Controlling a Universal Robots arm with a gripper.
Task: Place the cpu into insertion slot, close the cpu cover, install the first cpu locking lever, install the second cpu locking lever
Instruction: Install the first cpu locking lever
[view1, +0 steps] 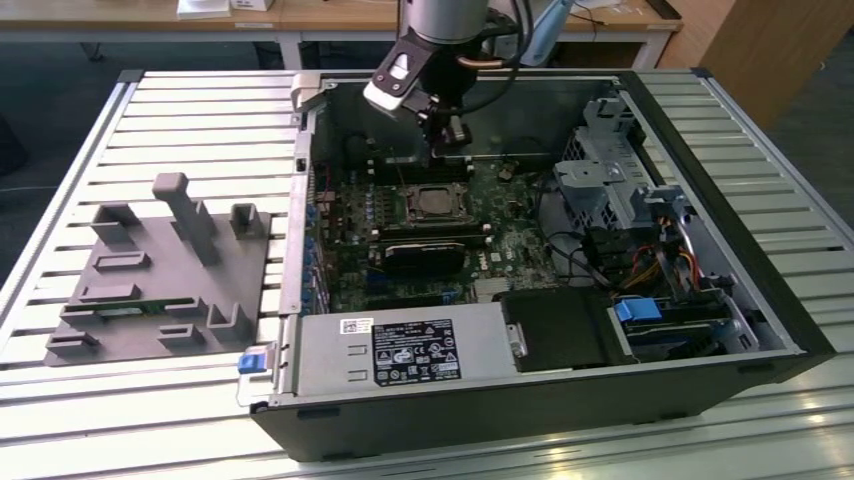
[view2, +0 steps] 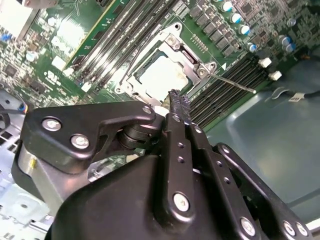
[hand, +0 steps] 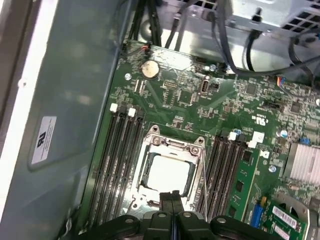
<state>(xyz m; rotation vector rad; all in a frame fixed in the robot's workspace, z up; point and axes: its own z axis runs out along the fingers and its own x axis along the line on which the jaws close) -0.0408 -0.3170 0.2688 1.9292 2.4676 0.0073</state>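
The cpu (hand: 169, 172) lies in the insertion slot (hand: 145, 192) on the green motherboard, its pale top showing through the cut-out of the cpu cover (hand: 172, 146), which lies flat over it. In the second wrist view the cpu (view2: 161, 76) sits just past my fingertips, and a thin wire locking lever (view2: 234, 83) juts out from the corner of the slot. My gripper (view2: 177, 99) is shut with nothing between its fingers. It hovers just above the slot's edge (hand: 172, 196). In the exterior view the gripper (view1: 451, 140) hangs over the board a little behind the slot (view1: 434, 203).
The open computer case (view1: 747, 330) rests on a slatted table. Memory slots (hand: 120, 160) flank the socket on both sides. A black heatsink module (view1: 427, 250), cables and drive bays (view1: 627, 190) crowd the exterior view's right. A grey fixture tray (view1: 160, 270) sits outside the case on the left.
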